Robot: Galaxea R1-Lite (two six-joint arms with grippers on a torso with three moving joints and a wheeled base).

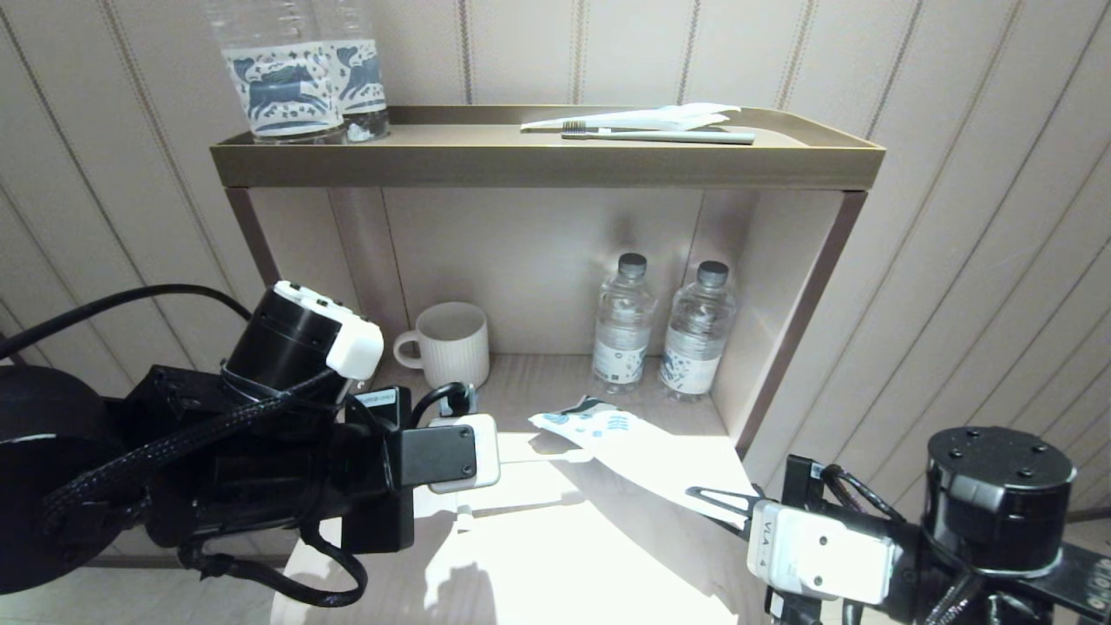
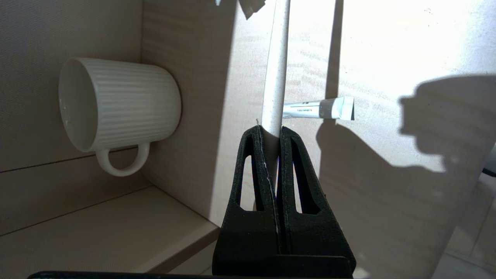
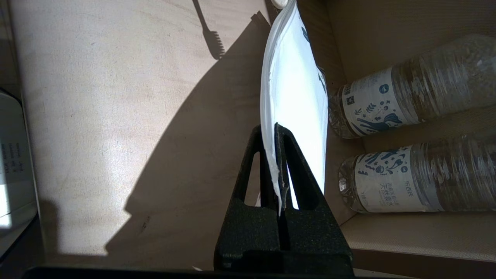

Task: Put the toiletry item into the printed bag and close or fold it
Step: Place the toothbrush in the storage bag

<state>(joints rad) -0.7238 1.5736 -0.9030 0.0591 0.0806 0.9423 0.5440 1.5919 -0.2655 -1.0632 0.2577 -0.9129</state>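
Presently we hold the toothbrush (image 2: 276, 69) clamped in our left gripper (image 2: 271, 133) and the printed bag (image 1: 647, 451) pinched by its end in our right gripper (image 3: 276, 133), lifted over the lower shelf (image 1: 555, 555); insertion and closing remain undone.

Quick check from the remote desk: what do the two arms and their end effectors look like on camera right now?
Both arms are black with round black wrist housings. The left arm has a white cap, a braided black cable and a white-edged block. The right arm has a white plate marked "VLA 4". The left end effector and right end effector have black, slotted triangular fingers.
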